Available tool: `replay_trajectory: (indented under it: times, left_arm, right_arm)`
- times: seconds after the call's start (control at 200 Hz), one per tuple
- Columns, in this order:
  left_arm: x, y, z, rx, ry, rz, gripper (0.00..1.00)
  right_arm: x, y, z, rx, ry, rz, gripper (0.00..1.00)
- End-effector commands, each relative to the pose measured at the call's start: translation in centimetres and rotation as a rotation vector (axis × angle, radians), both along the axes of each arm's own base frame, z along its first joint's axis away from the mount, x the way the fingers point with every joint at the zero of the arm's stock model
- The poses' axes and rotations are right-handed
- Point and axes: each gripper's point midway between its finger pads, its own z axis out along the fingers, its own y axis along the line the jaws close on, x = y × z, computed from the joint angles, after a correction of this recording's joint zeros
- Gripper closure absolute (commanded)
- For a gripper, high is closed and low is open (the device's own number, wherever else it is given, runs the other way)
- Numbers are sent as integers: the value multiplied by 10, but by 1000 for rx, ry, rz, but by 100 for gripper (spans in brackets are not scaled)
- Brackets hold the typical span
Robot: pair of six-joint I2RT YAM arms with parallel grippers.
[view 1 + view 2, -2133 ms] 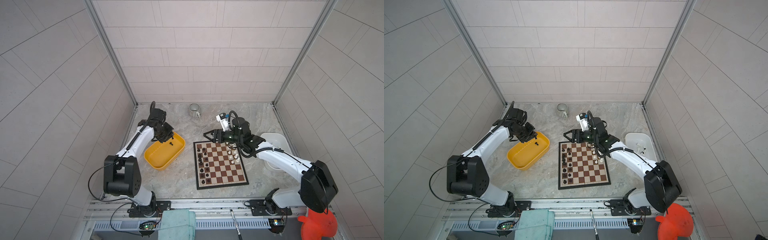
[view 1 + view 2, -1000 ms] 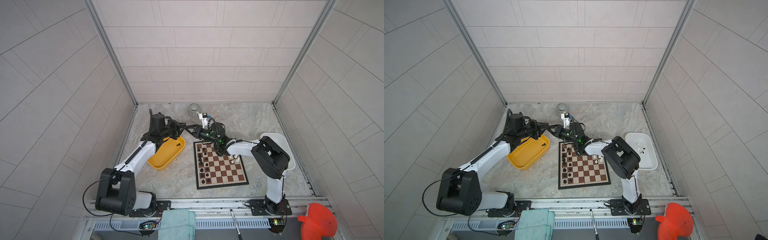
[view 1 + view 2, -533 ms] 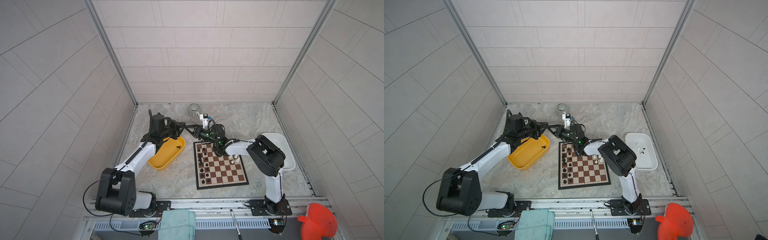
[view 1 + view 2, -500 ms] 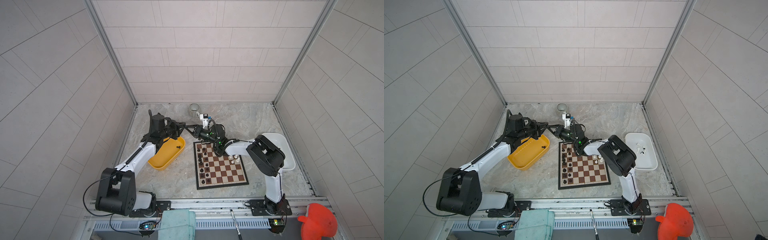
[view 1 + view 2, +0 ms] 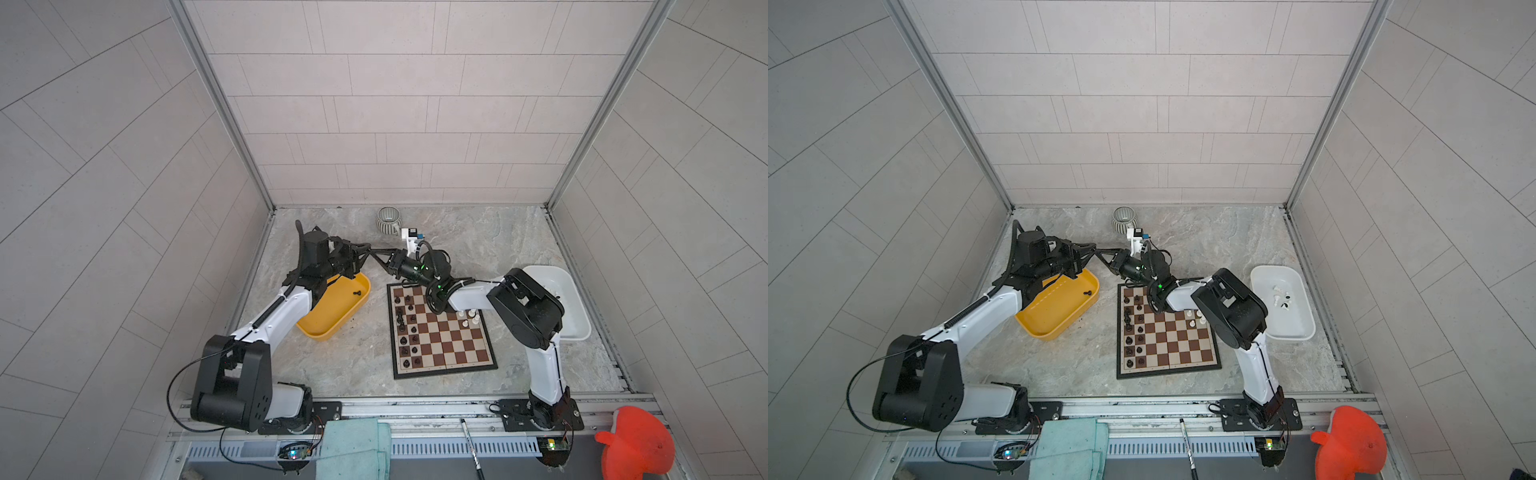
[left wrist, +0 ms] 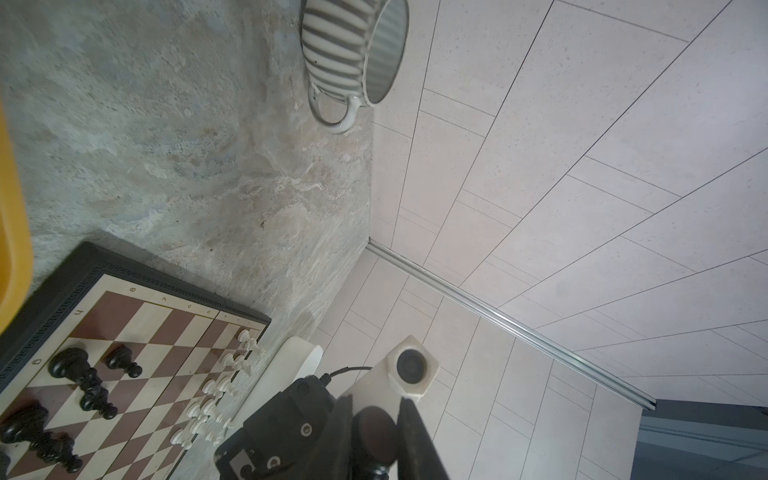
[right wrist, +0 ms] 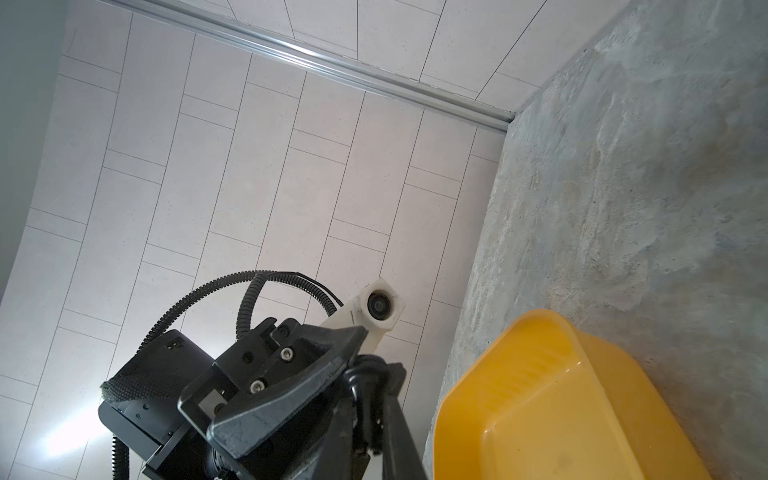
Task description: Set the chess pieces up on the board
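Observation:
My left gripper [image 5: 369, 251] [image 5: 1093, 249] and right gripper [image 5: 376, 256] [image 5: 1101, 253] meet tip to tip above the gap between the yellow tray [image 5: 332, 322] and the board [image 5: 444, 372] [image 5: 1167, 372]. One black chess piece [image 6: 374, 432] [image 7: 365, 374] sits between both pairs of fingers. The left gripper [image 6: 376, 405] is shut on it, base showing, and the right gripper [image 7: 368, 392] is shut on its stem. Black chess pieces [image 5: 405, 328] [image 6: 83, 374] stand on the board's left columns, and a few white ones [image 5: 469, 320] [image 6: 216, 386] on its right side.
One black piece [image 5: 356, 293] lies in the yellow tray [image 7: 561, 395]. A white tray [image 5: 1287, 324] at the right holds white pieces [image 5: 1279, 297]. A striped mug [image 5: 388, 220] [image 6: 353, 54] stands near the back wall. The right arm's links hang over the board's far right corner.
The right gripper's jaws have closed onto the black piece that the left gripper holds. Both arms have stayed almost still, tips together.

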Motion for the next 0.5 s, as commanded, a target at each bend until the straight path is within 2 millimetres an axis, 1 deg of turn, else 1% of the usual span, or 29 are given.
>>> replay_trajectory:
  times: [0.0,0.07,0.125,0.185,0.195,0.22,0.225,0.245,0.3,0.33,0.38,0.43,0.47,0.495]
  left_arm:
    - [-4,0,-2,10,-7,-5,90]
    - [-3,0,0,25,-16,-13,86]
    - [-1,0,3,47,-34,-24,77]
    - [1,4,7,94,-45,-44,69]
    - [1,5,7,105,-48,-48,66]
    - [1,8,8,139,-49,-65,55]
    - [2,8,11,147,-59,-69,54]
    - [1,11,11,182,-53,-86,48]
    - [-2,20,18,274,-76,-122,38]
    - [-6,27,18,317,-74,-139,34]
    - [-12,38,22,378,-98,-153,28]
    - [-21,48,22,443,-101,-173,23]
    - [-31,51,22,485,-112,-212,21]
    - [-37,53,21,513,-110,-239,17]
  right_arm:
    - [2,-4,30,101,-11,3,95]
    - [1,-5,28,87,-11,5,98]
    - [1,-7,29,76,-16,6,100]
    - [-1,-10,29,55,-14,11,100]
    - [-1,-11,29,51,-14,13,100]
    - [-2,-12,29,37,-11,17,100]
    - [-2,-13,28,34,-11,17,100]
    - [-2,-15,27,19,-8,20,100]
    - [-4,-22,19,-41,8,29,100]
    - [-6,-28,17,-72,9,34,100]
    - [-10,-37,10,-137,27,54,100]
    - [-17,-46,2,-243,39,86,100]
    - [-26,-54,-7,-370,45,115,100]
    - [-34,-61,-12,-471,43,133,100]
